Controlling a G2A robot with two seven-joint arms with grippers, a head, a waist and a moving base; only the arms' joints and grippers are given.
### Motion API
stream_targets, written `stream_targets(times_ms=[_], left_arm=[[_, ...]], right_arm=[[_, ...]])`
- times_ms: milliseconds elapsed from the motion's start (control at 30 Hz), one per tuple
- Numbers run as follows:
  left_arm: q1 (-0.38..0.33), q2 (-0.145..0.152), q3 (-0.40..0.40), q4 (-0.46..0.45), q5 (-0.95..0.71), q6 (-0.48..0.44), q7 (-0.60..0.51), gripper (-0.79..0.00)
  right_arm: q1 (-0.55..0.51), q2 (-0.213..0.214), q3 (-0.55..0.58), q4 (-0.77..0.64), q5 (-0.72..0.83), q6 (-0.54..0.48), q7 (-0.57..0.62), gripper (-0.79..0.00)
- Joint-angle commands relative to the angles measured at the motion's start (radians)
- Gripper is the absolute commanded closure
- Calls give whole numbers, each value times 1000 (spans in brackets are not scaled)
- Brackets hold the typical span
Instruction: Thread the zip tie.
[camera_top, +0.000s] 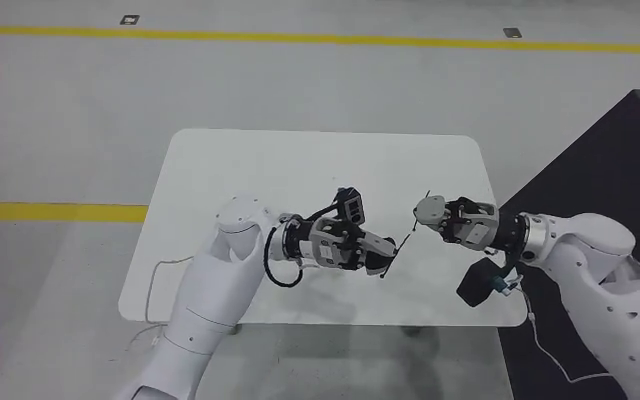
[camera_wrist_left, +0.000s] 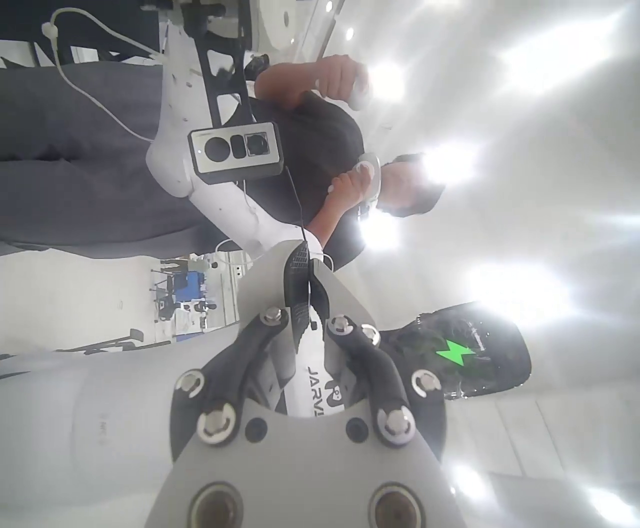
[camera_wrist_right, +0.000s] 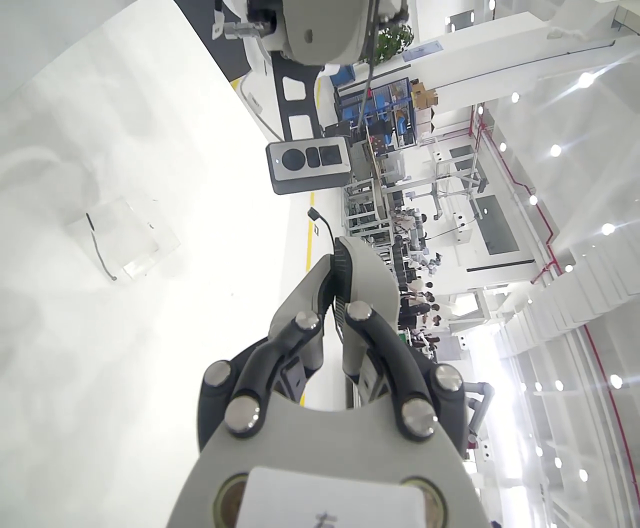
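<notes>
Top view, left pincer (camera_top: 390, 258) clamped on zip tie (camera_top: 404, 243), right pincer (camera_top: 420, 213) just beside, pinching it too

Over the right half of the tabletop (camera_top: 300, 160), the left gripper (camera_top: 388, 262) is placed left of and nearer the robot than the right gripper (camera_top: 422, 214). The zip tie (camera_wrist_right: 315, 214) is held between them, above the surface.

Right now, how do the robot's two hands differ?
The left hand hangs nearer the robot above the table; the right hand farther out. A long thin stretch of zip tie sticks out of the left hand; the right hand shows a short curved bit ending in a small head. Both are shut on it, pointing toward each other.
</notes>
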Motion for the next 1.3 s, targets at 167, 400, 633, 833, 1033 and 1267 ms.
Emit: stream_targets(times_ms=[167, 400, 633, 833, 1033, 1267], left_arm=[[-19, 15, 33, 6, -14, 12, 12, 0], [-32, 29, 60, 18, -22, 19, 19, 0], [-42, 38, 66, 22, -33, 19, 27, 0], [-47, 43, 71, 25, -36, 17, 44, 0], [-52, 47, 79, 32, -40, 17, 52, 0], [-54, 52, 84, 25, -49, 8, 51, 0]], right_arm=[[3, 1, -13, -6, 1, 3, 1, 0], [5, 2, -12, -9, 11, 5, -2, 0], [5, 5, -16, -22, 3, -2, -6, 0], [5, 7, -18, -23, 9, -1, -10, 0], [3, 8, -14, -23, 19, 0, -10, 0], [3, 10, -9, -18, 20, 3, -1, 0]])
